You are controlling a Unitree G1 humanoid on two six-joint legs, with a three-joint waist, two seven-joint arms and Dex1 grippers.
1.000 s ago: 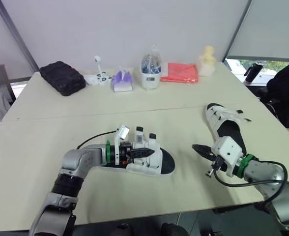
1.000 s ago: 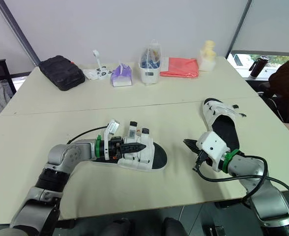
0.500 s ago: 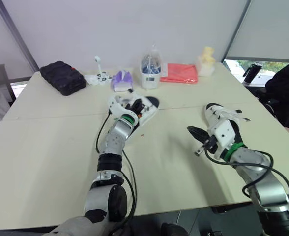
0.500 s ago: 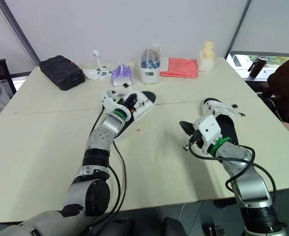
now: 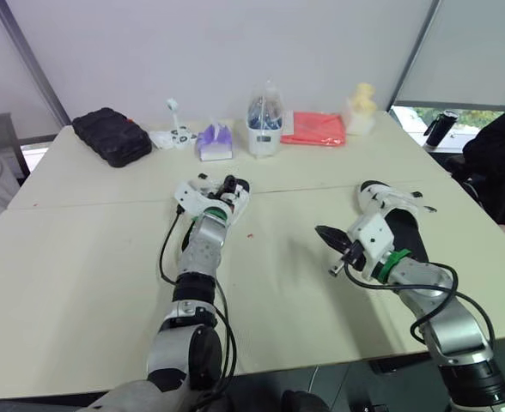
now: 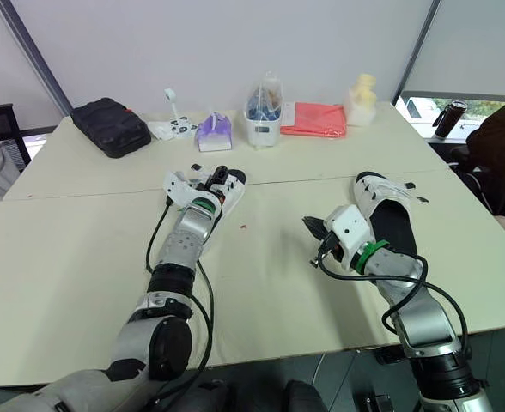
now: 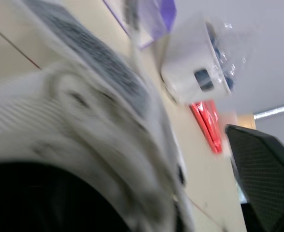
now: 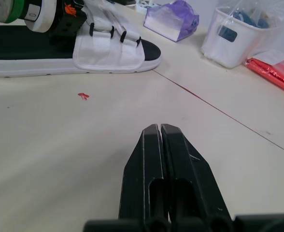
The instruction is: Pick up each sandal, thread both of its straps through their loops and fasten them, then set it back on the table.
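Straps look loose on first sandal (image 8: 108, 50) at left gripper (image 5: 227, 185), grasp untellable; second sandal (image 5: 388, 215) beside clenched, empty right gripper (image 8: 160, 129) awaits.

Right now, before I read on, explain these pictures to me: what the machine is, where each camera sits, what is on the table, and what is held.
This is a humanoid robot with two arms, each ending in a black two-fingered gripper. Two pictures come from cameras on its head, looking down over the arms. The other two come from a camera on each wrist, looking along that gripper's fingers.

Two white sandals lie on the table. The first sandal is mid-table, and the left gripper reaches onto it; I cannot tell whether it grips. The second sandal lies beside the right arm. The right gripper is shut and holds nothing.

Along the far edge are a black pouch, a purple packet, a white tub, a red cloth and a pale figurine.
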